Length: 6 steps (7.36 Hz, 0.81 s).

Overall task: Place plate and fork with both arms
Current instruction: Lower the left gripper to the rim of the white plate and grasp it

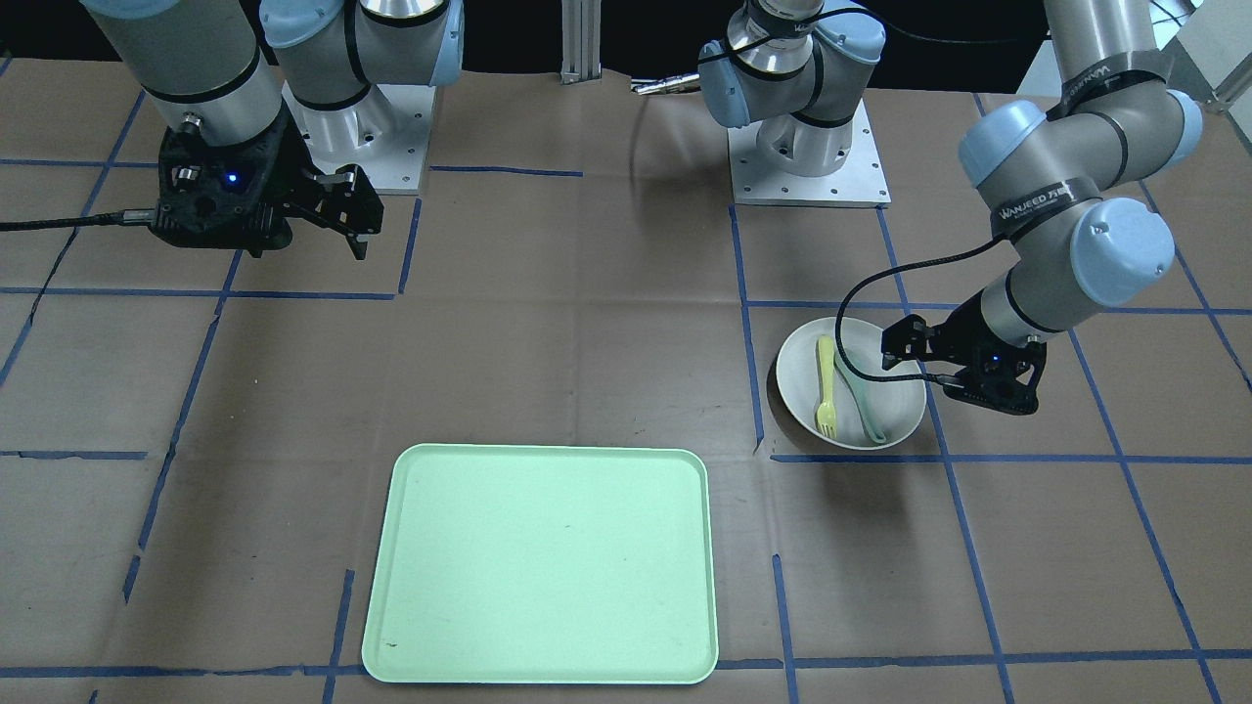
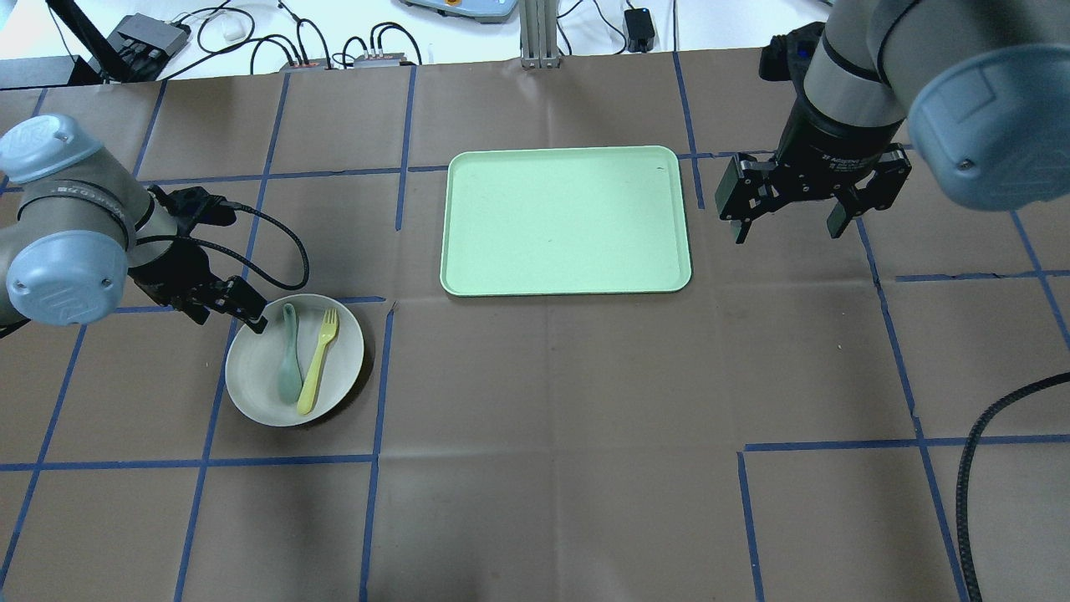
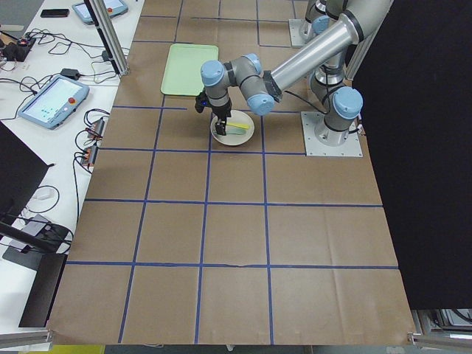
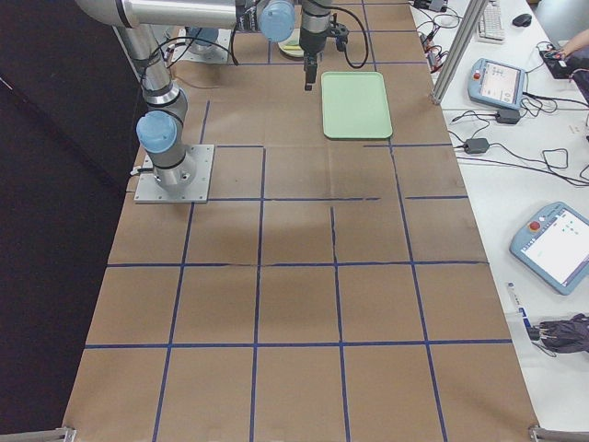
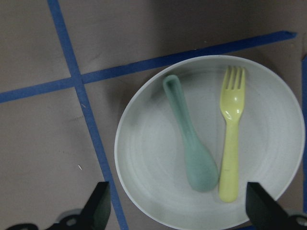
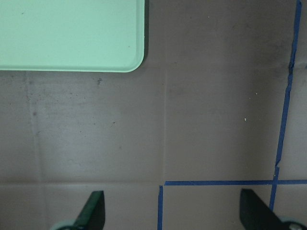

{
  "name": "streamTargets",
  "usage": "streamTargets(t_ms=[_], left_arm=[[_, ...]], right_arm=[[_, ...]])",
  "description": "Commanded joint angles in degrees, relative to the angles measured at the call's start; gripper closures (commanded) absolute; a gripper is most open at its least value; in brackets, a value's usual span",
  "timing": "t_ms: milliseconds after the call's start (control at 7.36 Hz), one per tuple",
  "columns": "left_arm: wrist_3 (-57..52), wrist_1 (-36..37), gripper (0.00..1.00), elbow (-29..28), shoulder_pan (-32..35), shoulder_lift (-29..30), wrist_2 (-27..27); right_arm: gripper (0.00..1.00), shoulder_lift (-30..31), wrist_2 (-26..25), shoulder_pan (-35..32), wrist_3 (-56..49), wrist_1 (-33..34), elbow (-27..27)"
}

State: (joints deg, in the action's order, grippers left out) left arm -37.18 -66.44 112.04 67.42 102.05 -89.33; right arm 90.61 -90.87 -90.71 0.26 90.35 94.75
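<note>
Overhead and front cameras face each other over the tray (image 2: 565, 221) — left wrist camera close above plate (image 5: 151, 148).

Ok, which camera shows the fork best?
The left wrist view: the fork lies large in the plate, tines clear. Overhead and front-facing show it small but whole; exterior left and right, a yellow speck; the right wrist view shows no fork.

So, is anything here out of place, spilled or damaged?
Nothing stands out. The plate sits flat on the table, with the fork and a spoon lying side by side in it. The tray lies flat too.
</note>
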Motion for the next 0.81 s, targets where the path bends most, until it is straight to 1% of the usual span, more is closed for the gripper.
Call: streamTargets(t_ms=[0,407,679], left_arm=[[-5.51,1.04,0.0,-0.42,-2.72,3.67,0.12],[-7.89,1.23,0.0,-0.33,-3.43,5.52,0.21],[-8.26,1.23,0.0,-0.42,-4.84,7.45,2.4]], right_arm=[[0.0,0.0,-0.01,0.01,-0.09,0.0,0.0],[0.0,0.0,0.08,-0.08,0.0,0.0,0.0],[0.0,0.0,-0.01,0.01,0.0,0.0,0.0]])
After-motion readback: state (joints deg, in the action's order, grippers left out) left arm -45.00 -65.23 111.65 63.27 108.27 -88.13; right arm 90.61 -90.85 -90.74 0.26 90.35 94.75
